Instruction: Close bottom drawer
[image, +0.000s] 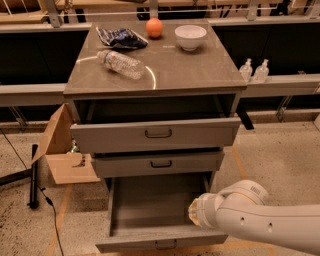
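The bottom drawer (160, 243) is the lowest grey front with a small dark pull handle (166, 244). It is pulled far out of the cabinet and its inside (150, 205) is bare. My white arm (240, 212) reaches in from the lower right, and its rounded end sits over the drawer's right side near the front corner. The gripper itself is shut, its pale tip showing at the arm's left end.
The middle drawer (160, 164) and top drawer (155, 134) stand partly open above. On the cabinet top lie a plastic bottle (122, 63), a chip bag (121, 37), an orange (154, 27) and a white bowl (190, 36). A cardboard box (60, 150) and a black pole (33, 175) are at the left.
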